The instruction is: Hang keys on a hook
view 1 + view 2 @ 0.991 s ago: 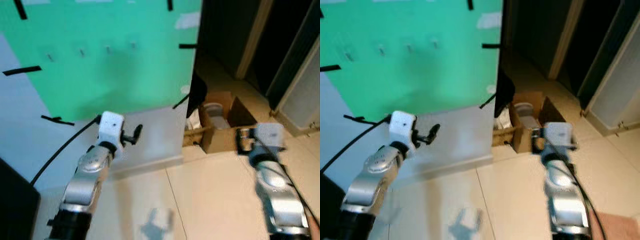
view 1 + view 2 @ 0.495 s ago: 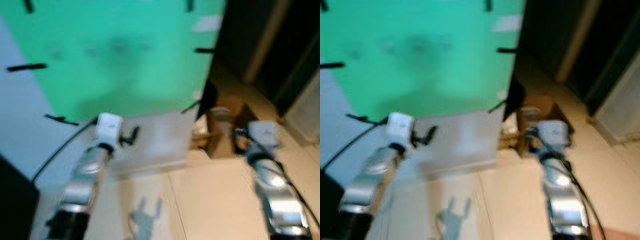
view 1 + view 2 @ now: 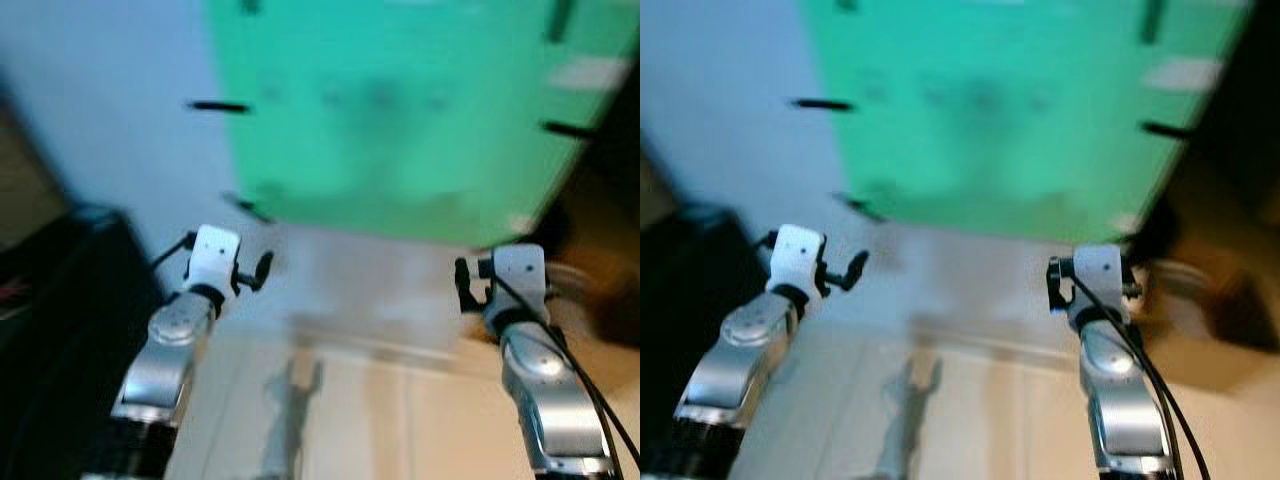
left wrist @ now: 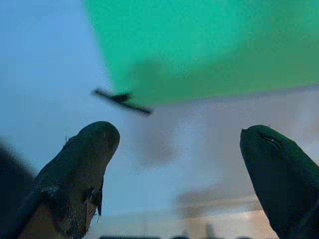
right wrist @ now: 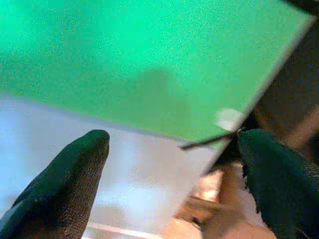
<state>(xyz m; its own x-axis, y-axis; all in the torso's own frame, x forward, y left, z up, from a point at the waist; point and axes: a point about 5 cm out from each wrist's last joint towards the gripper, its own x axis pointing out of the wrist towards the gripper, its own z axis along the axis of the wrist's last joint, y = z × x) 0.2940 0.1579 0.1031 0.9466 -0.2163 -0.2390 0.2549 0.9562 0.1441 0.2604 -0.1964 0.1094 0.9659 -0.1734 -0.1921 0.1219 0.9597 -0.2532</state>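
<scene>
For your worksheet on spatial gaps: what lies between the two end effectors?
Bare pale wall below the green sheet separates left end effector from right end effector, in both eye views.

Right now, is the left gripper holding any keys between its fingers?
No. In the left wrist view the left gripper is open, its two black fingers apart, with just the wall and the green sheet behind.
</scene>
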